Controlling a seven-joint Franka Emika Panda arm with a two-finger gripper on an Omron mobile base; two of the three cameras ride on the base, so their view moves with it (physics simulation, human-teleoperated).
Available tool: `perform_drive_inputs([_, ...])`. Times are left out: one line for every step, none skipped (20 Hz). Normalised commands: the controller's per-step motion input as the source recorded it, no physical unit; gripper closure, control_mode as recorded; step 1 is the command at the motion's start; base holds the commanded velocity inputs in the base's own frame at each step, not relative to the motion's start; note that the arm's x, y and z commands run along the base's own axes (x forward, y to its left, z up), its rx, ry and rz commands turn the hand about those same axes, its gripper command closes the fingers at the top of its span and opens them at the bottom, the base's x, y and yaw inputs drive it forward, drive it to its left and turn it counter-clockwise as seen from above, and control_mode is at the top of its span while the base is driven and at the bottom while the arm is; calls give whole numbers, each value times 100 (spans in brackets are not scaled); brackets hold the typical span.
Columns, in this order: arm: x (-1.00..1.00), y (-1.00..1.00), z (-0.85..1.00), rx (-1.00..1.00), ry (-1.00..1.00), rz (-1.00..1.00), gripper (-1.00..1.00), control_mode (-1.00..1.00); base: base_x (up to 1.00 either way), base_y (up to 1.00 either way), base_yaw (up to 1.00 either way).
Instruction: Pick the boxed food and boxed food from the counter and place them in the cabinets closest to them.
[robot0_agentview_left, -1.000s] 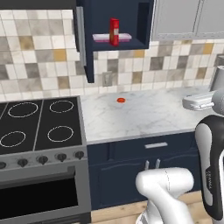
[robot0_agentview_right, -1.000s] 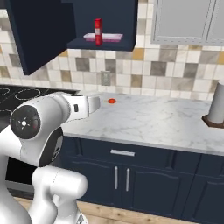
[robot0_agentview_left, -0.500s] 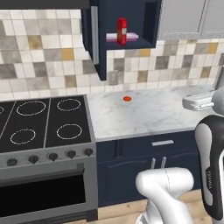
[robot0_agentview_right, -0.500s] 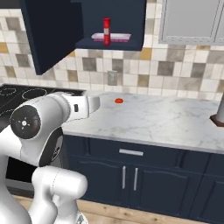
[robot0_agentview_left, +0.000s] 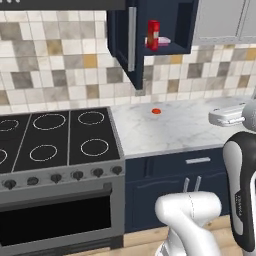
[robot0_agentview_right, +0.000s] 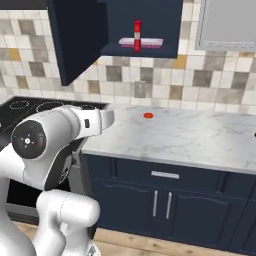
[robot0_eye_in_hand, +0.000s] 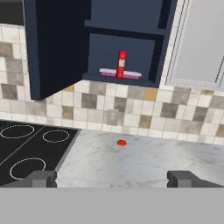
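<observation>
The gripper (robot0_eye_in_hand: 112, 178) stands with fingertips wide apart, holding nothing, facing the wall over the worktop (robot0_agentview_left: 190, 127). Left is a black hob (robot0_agentview_left: 50, 142); right of it the navy cabinet (robot0_agentview_right: 145, 20) hangs open, door (robot0_agentview_right: 77, 37) swung left. On its shelf the red box (robot0_eye_in_hand: 121, 64) stands upright beside a flat pink item (robot0_eye_in_hand: 109, 73), so that box looks placed; no blue box is in sight. A small red object (robot0_eye_in_hand: 121, 142) lies on the marble, grey cabinets (robot0_eye_in_hand: 201, 39) far right

Navy cabinet (robot0_eye_in_hand: 57, 43), red box (robot0_eye_in_hand: 121, 64), perhaps pink tray (robot0_eye_in_hand: 131, 75), grey-veined white counter (robot0_eye_in_hand: 144, 162)
</observation>
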Motion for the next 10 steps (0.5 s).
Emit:
perform_drive_inputs([0, 0, 0, 0, 0, 0, -100, 100, -19, 46, 0])
perform_drive_inputs([0, 0, 0, 0, 0, 0, -100, 100, -18, 46, 0])
perform_drive_inputs([0, 0, 0, 0, 0, 0, -100, 100, -15, 46, 0])
perform_drive_inputs([0, 0, 0, 0, 0, 0, -100, 100, -15, 48, 0])
perform_drive_inputs([0, 0, 0, 0, 0, 0, -100, 100, -12, 47, 0])
perform_drive_inputs([0, 0, 0, 0, 0, 0, -100, 100, -12, 49, 0])
perform_drive_inputs([0, 0, 0, 0, 0, 0, -100, 100, -11, 49, 0])
perform_drive_inputs([0, 0, 0, 0, 0, 0, -100, 100, -11, 50, 0])
perform_drive_inputs([0, 0, 0, 0, 0, 0, -100, 100, -10, 51, 0])
perform_drive_inputs([0, 0, 0, 0, 0, 0, -100, 100, -11, 53, 0])
